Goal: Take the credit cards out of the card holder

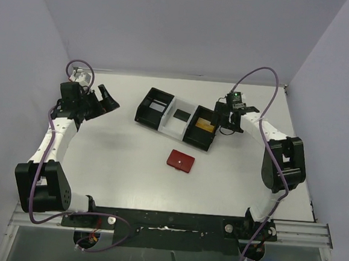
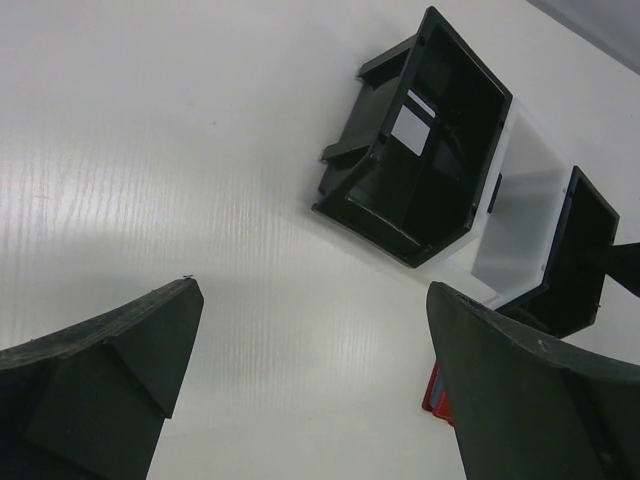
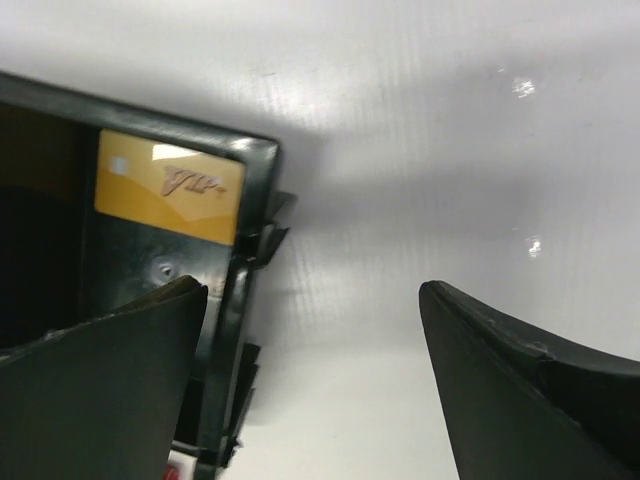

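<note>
Top view: the three-compartment black-and-white plastic tray (image 1: 167,127) holds one thin plastic card per compartment: a pale grey-white card (image 1: 156,107) in its left end, a black card (image 1: 181,114) in the centre and a gold card (image 1: 204,125) in its right end. The small red rectangular card holder (image 1: 180,161) lies shut on the white tabletop (image 1: 117,162) just in front of the tray, untouched. Left wrist view: the left tool (image 2: 310,390) hangs with fingers apart, well left of the tray. Right wrist view: the right tool (image 3: 310,380), fingers apart, hovers at the tray's right wall beside the gold card. Risks: the flat holder may slide when pinched, and the right tool may knock the tray. Whether cards remain inside cannot be told.
</note>
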### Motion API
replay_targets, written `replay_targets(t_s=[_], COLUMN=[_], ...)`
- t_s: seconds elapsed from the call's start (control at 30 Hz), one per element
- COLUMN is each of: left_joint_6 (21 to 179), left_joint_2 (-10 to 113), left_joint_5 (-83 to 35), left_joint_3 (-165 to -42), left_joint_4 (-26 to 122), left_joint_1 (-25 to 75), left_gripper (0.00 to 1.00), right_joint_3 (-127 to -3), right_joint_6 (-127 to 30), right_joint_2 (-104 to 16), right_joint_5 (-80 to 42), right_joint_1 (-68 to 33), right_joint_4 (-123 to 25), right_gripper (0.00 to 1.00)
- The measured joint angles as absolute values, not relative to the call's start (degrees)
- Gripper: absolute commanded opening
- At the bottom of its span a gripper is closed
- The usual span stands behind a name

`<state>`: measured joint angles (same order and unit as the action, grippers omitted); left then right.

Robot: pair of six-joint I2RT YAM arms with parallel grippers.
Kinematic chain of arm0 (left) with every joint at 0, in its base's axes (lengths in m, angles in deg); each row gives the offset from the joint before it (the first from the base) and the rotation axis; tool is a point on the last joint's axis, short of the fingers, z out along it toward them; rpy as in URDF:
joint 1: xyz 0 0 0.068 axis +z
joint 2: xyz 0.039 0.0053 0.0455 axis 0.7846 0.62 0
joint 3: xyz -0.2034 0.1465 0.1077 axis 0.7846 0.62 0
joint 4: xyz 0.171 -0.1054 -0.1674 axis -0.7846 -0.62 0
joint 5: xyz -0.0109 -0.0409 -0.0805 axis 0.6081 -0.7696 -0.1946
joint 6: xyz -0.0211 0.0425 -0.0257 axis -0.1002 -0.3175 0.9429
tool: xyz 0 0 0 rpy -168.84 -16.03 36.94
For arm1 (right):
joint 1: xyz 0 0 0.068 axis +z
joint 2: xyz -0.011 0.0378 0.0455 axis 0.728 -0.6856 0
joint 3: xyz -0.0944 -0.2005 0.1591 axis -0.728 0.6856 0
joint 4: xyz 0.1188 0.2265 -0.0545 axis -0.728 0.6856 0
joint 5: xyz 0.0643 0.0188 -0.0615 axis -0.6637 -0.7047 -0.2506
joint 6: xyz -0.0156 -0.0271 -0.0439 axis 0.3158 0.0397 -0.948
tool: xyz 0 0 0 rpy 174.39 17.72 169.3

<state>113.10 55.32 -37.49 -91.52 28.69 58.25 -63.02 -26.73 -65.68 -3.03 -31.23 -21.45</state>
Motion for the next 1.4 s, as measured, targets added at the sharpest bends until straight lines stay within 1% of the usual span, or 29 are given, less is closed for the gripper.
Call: replay_targets(t_s=[0.33, 0.57, 0.73, 0.87, 1.1, 1.27, 1.4], left_joint_6=[111.4, 111.0, 110.9, 110.8, 110.6, 110.5, 110.5], left_joint_2=[55.2, 55.2, 55.2, 55.2, 55.1, 54.1, 53.3], left_joint_5=[-37.5, -37.4, -37.2, -36.3, -35.6, -35.3, -35.3], left_joint_3=[-90.7, -90.6, -90.6, -90.6, -89.7, -88.5, -88.1], left_joint_4=[29.1, 29.2, 29.3, 29.4, 29.4, 29.4, 29.6], left_joint_1=[57.0, 53.1, 50.0, 49.9, 49.9, 49.9, 49.9], left_gripper=[0.96, 0.95, 0.94, 0.94, 0.93, 0.93, 0.93], right_joint_3=[-64.3, -67.9, -68.4, -68.4, -68.4, -68.4, -68.4], right_joint_6=[-35.6, -42.7, -45.5, -46.3, -47.5, -49.1, -50.0], right_joint_2=[-66.9, -70.6, -70.7, -70.7, -70.7, -70.7, -70.7], right_joint_5=[-4.6, -5.4, -8.7, -10.2, -11.5, -13.2, -14.3], right_joint_1=[-37.1, -37.2, -36.8, -36.4, -35.7, -35.5, -35.4], right_joint_4=[-22.4, -22.6, -22.6, -22.6, -22.6, -22.6, -22.6], right_gripper=[0.76, 0.59, 0.51, 0.43, 0.38, 0.32, 0.3])
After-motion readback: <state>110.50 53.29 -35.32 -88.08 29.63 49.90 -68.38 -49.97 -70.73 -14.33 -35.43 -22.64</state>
